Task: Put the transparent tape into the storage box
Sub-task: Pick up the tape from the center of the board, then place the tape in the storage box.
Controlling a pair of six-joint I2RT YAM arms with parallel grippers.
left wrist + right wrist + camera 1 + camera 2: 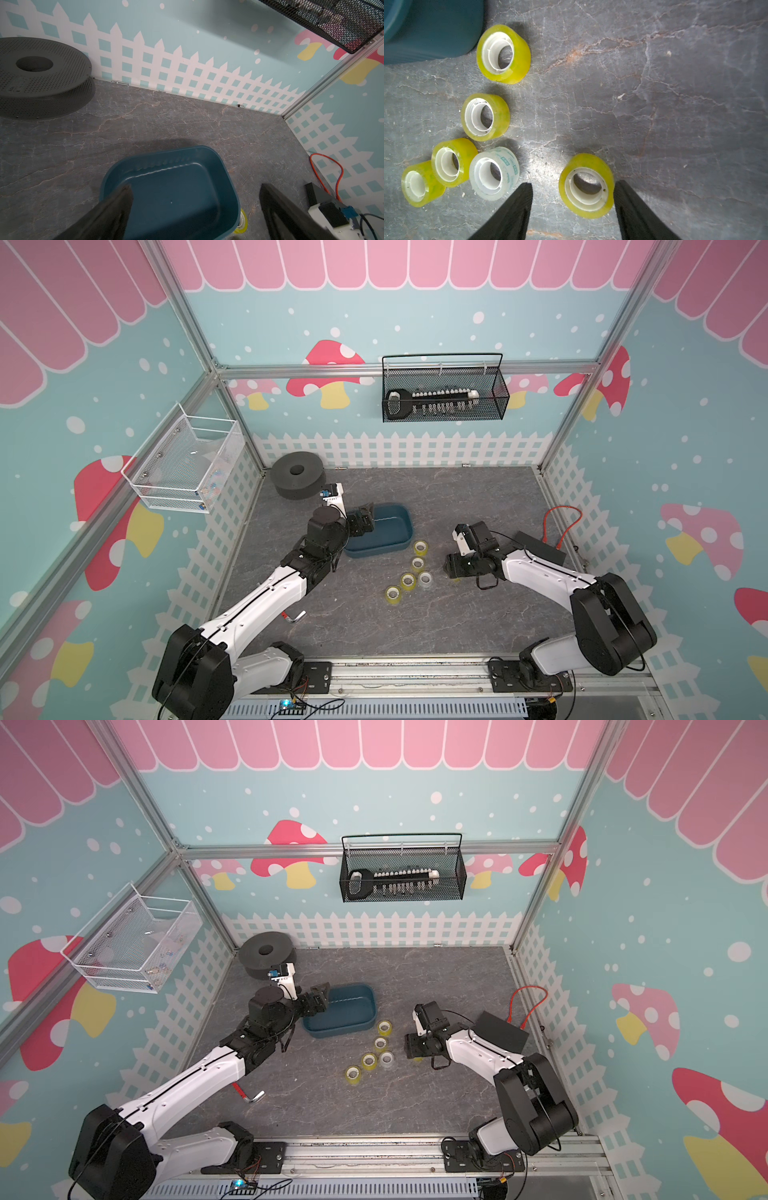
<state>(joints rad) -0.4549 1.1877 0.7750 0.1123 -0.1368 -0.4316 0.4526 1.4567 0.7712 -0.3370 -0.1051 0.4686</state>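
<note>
Trouble could start at the right end effector (573, 184). Its dark jaws stand apart astride the yellow-tinted see-through tape roll with a white plastic core (584, 163); one jaw seems to be against the roll's wall and the other is clear of it. We judge that an uneven squeeze could shove the roll toward 9 o'clock, or let its smooth round wall squirt free.

The roll sits on the grey marbled tabletop (415, 622), flat face down and core hole facing straight up. Its axis is upright, so it has no long side in plan.

At 9 o'clock, the colourless see-through tape roll (508, 164) could be clipped by the free jaw.

Farther off, at 10 o'clock, is the shallow dark teal plastic storage box (386, 546), with nothing visible inside. The left end effector (194, 189) is spread wide and empty over its 9 o'clock end, where we think a carried roll could collide with it.
</note>
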